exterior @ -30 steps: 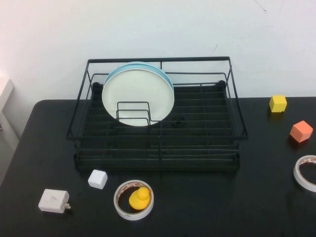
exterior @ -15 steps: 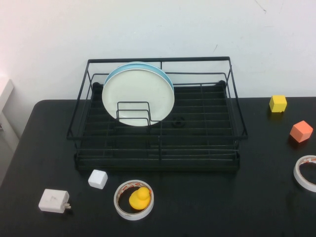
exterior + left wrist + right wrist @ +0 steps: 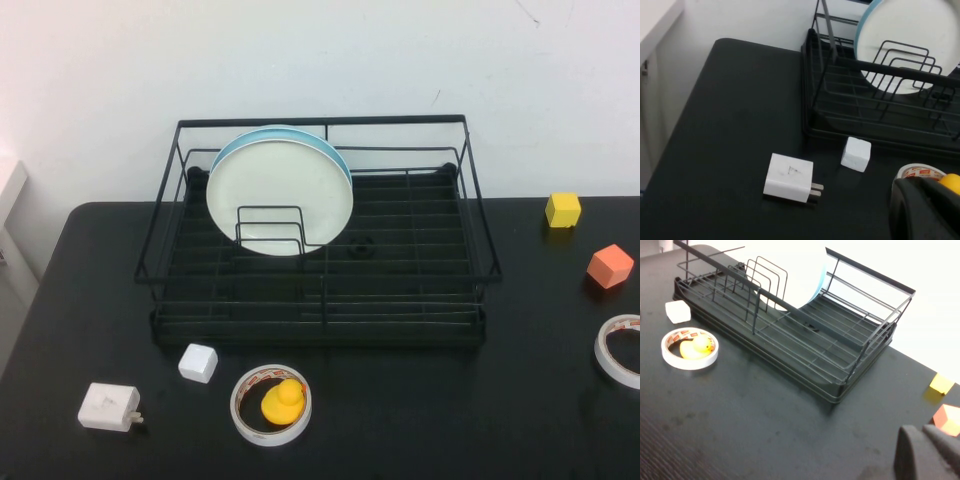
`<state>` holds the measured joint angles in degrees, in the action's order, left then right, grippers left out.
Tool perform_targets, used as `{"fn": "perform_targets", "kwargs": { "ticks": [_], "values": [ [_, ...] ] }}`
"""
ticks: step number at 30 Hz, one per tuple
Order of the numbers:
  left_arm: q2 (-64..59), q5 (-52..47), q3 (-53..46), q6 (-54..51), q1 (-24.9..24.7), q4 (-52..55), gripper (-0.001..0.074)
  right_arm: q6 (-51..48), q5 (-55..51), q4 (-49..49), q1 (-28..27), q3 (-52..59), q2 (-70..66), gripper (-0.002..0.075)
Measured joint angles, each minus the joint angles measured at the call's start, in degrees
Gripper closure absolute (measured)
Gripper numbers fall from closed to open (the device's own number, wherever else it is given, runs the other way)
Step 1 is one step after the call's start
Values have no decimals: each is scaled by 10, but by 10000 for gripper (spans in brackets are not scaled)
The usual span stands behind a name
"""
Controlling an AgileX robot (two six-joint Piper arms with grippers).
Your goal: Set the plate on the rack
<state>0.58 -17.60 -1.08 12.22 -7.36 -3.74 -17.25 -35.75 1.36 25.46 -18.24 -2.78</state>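
The white plate (image 3: 280,195) stands upright in the black wire rack (image 3: 320,300), leaning at the upright dividers on the rack's left side. A light blue plate (image 3: 338,155) stands right behind it. The plate also shows in the left wrist view (image 3: 910,30) and the right wrist view (image 3: 790,270). Neither arm shows in the high view. My left gripper (image 3: 932,210) is shut and empty, well above table height, in front of the table's left part. My right gripper (image 3: 927,450) is shut and empty, high over the table's right front, well in front of the orange cube.
A white charger (image 3: 108,407), a white cube (image 3: 198,362) and a tape roll (image 3: 245,415) with a yellow duck (image 3: 284,400) inside lie in front of the rack. A yellow cube (image 3: 563,209), an orange cube (image 3: 609,266) and another tape roll (image 3: 618,350) lie at the right.
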Motion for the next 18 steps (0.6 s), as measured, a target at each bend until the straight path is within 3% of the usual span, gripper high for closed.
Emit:
{"fn": "perform_targets", "kwargs": {
  "ticks": [18],
  "values": [
    [0, -2, 0, -40, 28, -3, 736, 0, 0, 0, 0, 0, 0, 728]
  ]
}}
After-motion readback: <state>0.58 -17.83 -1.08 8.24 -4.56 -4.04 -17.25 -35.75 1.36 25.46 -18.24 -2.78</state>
